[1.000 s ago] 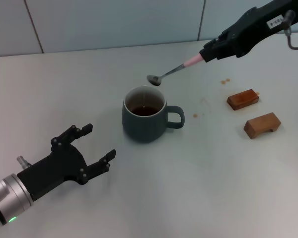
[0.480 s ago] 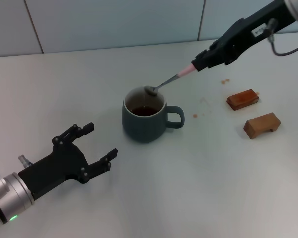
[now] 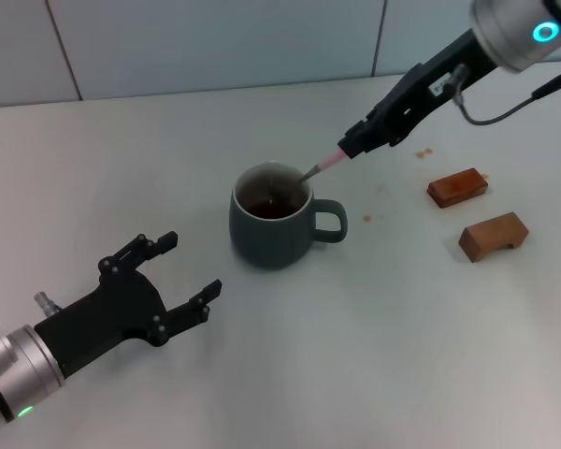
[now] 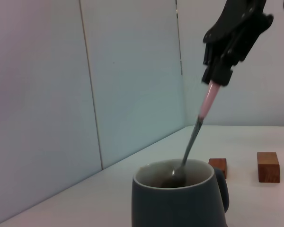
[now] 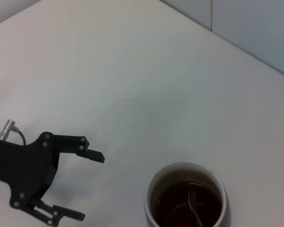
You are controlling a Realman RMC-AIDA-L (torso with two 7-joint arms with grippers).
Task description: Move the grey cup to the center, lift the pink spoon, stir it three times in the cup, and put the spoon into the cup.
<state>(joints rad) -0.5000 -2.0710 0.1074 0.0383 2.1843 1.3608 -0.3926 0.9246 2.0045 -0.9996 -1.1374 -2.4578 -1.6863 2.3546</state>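
The grey cup (image 3: 275, 220) stands mid-table, handle to the right, dark liquid inside. It also shows in the left wrist view (image 4: 177, 198) and the right wrist view (image 5: 187, 201). My right gripper (image 3: 353, 144) is shut on the pink spoon (image 3: 323, 165) by its pink handle, up and right of the cup. The spoon slants down with its metal bowl inside the cup (image 4: 173, 178), in the liquid (image 5: 195, 207). My left gripper (image 3: 173, 276) is open and empty just above the table, left of and nearer than the cup.
Two brown wooden blocks (image 3: 457, 187) (image 3: 492, 235) lie right of the cup. Small brown drips (image 3: 423, 152) spot the table near them. A tiled wall (image 3: 215, 42) runs along the back.
My right gripper has moved down and left with the spoon. The spoon's bowl went from above the cup's rim into the cup. The left arm has not moved.
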